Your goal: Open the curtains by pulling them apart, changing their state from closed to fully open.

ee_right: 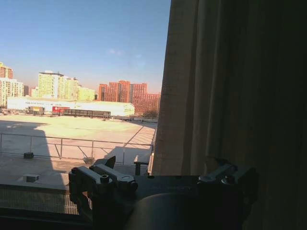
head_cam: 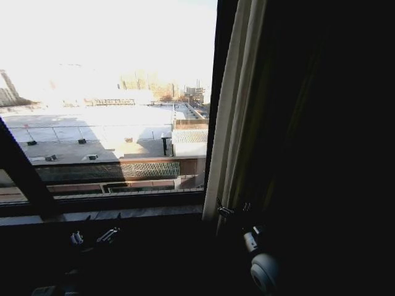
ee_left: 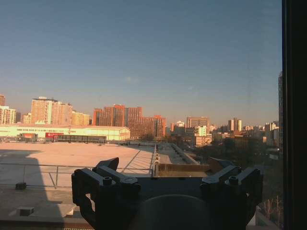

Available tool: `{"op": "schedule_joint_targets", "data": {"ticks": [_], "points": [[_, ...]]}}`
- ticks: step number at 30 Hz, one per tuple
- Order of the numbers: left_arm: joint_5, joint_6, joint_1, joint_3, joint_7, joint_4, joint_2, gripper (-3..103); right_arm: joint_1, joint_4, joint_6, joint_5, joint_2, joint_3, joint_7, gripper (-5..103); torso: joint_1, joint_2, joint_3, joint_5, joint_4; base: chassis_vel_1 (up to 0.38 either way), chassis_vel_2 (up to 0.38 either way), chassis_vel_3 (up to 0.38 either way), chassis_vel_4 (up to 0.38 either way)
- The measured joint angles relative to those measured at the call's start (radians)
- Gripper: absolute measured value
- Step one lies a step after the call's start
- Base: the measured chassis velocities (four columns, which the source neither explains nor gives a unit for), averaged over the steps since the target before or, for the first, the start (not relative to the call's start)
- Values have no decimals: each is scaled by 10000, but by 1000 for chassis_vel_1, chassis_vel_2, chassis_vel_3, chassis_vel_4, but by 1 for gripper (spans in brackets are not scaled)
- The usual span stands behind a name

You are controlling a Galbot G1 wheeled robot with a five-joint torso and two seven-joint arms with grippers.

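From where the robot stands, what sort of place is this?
Likely an upper-floor room at a large window: a curtain hangs at its side, and outside lie a flat rooftop and distant city towers.

Opaque off-white curtain panel (head_cam: 237, 105) gathered in long vertical pleats at right of window, drawn aside, hanging upright, shadowed folds beyond, glass left uncovered

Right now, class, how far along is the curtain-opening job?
Done: the glass ahead is uncovered, and the right curtain panel is bunched past the dark frame bar. In hand: the right gripper sits at that panel's edge, open; the left gripper hangs low by the sill. Left: unclear.
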Motion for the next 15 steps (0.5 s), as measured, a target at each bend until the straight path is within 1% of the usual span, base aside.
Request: {"op": "schedule_joint_targets", "data": {"ticks": [5,14,15], "points": [[3,3,-2,-10,0,0,2,100,31,-44,6,3,-2,-4,0,100,0,1,0,3,0,0,90,-8,-97],[2,11,32,-12,9,-23,3,100,123,-189,2,7,32,-63,51,100,4,0,1,5,0,-22,143,20,-130],[3,9,57,-12,9,-26,3,100,221,-330,1,9,64,-69,153,100,5,-1,1,4,0,-11,127,10,-133]]}}
